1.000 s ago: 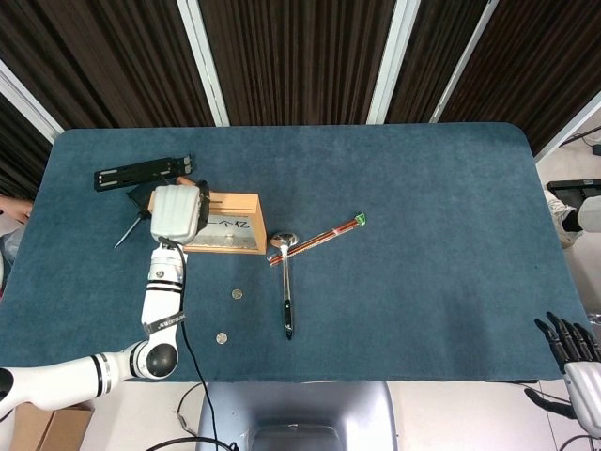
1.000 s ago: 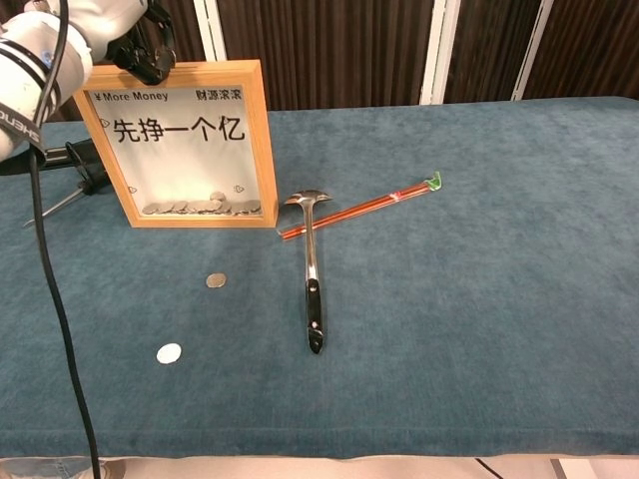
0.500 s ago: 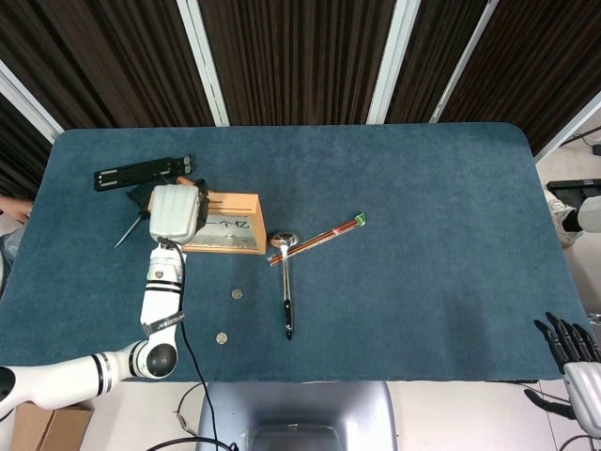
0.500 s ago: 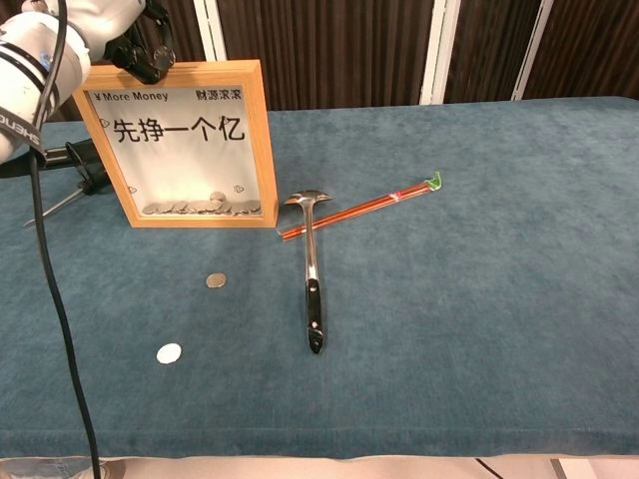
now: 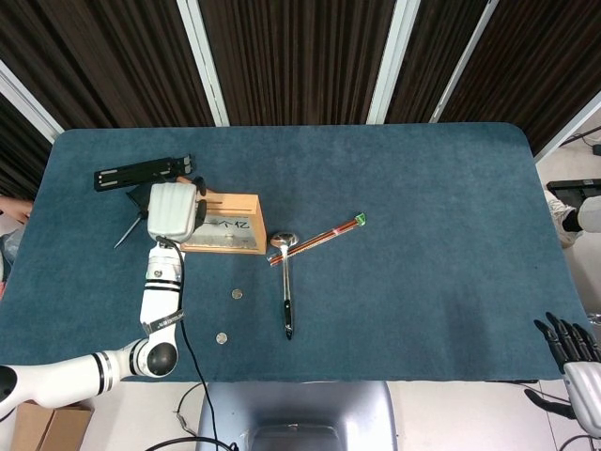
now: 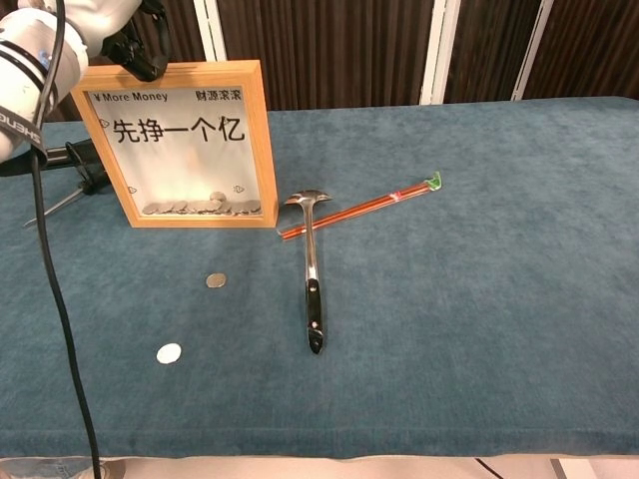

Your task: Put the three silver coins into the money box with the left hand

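Coins [image 6: 217, 281] lie on the cloth; left hand [image 5: 173, 210] over money box [image 6: 180, 145], grip unclear

A robotics laboratory or teleoperation test bay, arranged as a staged tabletop workcell. The table [image 5: 423, 188] is covered edge to edge with blue-green felt-like cloth and stands alone; behind the table a wall of dark ribbed panels [image 5: 291, 56] is divided by slanted white strips [image 5: 202, 61]. Beyond the table's right edge, pale flooring and part of some dark equipment [image 5: 575, 191] show. At the table's near edge a grey machine base [image 5: 299, 413] with loose black cabling [image 5: 188, 362] is visible. On the cloth, props lie scattered: a framed money box [image 6: 178, 143], a ladle [image 6: 312, 269], chopsticks [image 6: 361, 210].
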Motion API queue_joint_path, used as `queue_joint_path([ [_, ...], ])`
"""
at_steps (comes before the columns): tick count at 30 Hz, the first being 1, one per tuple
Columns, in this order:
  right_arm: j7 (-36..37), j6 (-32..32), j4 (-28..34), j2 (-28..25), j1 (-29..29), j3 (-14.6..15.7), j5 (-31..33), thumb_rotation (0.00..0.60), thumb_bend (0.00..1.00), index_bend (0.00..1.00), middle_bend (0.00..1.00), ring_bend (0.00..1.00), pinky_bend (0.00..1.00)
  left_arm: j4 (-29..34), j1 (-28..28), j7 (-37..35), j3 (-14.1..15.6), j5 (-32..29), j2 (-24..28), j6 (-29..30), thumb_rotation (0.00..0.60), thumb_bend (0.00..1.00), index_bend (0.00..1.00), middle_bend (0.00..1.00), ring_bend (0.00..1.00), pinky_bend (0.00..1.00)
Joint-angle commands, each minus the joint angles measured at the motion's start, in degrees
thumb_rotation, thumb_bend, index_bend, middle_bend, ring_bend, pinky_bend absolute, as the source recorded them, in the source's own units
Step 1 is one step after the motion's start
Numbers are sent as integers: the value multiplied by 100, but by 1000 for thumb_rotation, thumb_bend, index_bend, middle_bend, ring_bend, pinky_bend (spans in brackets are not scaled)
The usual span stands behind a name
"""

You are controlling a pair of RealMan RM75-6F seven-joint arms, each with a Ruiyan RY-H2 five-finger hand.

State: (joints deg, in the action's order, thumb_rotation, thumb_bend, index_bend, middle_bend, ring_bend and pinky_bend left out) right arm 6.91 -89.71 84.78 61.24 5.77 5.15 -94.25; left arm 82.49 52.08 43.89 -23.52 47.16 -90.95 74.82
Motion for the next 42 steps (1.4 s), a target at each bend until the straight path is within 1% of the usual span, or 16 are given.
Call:
queue_joint_path([
  [1,-5,1,0,0,2,-1,5,600,53,0,0,0,0,1,-3,2,10,-4,-3,8,600,402,521,1000,1000,1000],
  [4,-9,5,1,1,1,-5,9,600,54,0,0,0,0,-16,3,-13,20,10,-11,11,600,402,508,1000,1000,1000],
  [6,-7,15,-2,2,-3,-11,23,600,54,0,0,0,0,151,-35,-82,52,156,52,86,600,402,469,1000,1000,1000],
  [9,-18,36,-4,9,-11,-15,34,600,53,0,0,0,0,885,-271,-325,209,512,329,257,600,400,311,1000,1000,1000],
  [12,-63,64,5,26,-19,-11,33,600,54,0,0,0,0,1918,-656,-666,524,994,712,464,600,394,243,1000,1000,1000],
  [13,-88,64,12,33,-19,-2,15,600,54,0,0,0,0,2287,-813,-786,685,1163,847,518,600,393,242,1000,1000,1000],
  [15,-135,48,19,46,-12,22,-34,600,54,0,0,0,0,2768,-1057,-1018,952,1388,1012,568,600,392,261,1000,1000,1000],
  [16,-158,27,23,54,-5,38,-76,600,53,0,0,0,0,3006,-1225,-1175,1170,1570,1091,601,600,392,276,1000,1000,1000],
  [18,-191,-7,13,66,9,59,-125,600,53,0,0,0,0,3214,-1486,-1362,1561,1920,1157,686,600,388,294,1000,1000,1000],
  [19,-196,-28,7,73,15,72,-157,600,53,0,0,0,0,3260,-1666,-1486,1848,2213,1158,764,600,386,295,1000,1000,1000],
  [21,-206,-55,-1,81,24,86,-197,600,53,0,0,0,0,3249,-1959,-1725,2282,2632,1097,895,600,381,304,1000,1000,1000],
  [22,-213,-70,-7,88,27,95,-225,600,53,0,0,0,0,3177,-2147,-1873,2583,2888,1036,951,600,378,319,1000,1000,1000],
  [25,-241,-81,-14,104,26,125,-293,600,53,0,0,0,0,2822,-2557,-2044,3170,3367,797,1061,600,370,369,1000,1000,1000],
  [28,-256,-100,-17,108,27,163,-374,600,53,0,0,0,0,2301,-2863,-2047,3418,3604,407,1121,600,363,398,1000,1000,1000],
  [35,-160,-220,-53,79,58,212,-493,600,53,0,0,0,0,1454,-3242,-1729,3460,3577,-265,957,600,368,407,1000,1000,1000],
  [42,-123,-253,-69,69,63,227,-527,600,53,0,0,0,0,562,-3378,-1429,3152,3549,-833,820,600,366,395,1000,1000,1000],
])
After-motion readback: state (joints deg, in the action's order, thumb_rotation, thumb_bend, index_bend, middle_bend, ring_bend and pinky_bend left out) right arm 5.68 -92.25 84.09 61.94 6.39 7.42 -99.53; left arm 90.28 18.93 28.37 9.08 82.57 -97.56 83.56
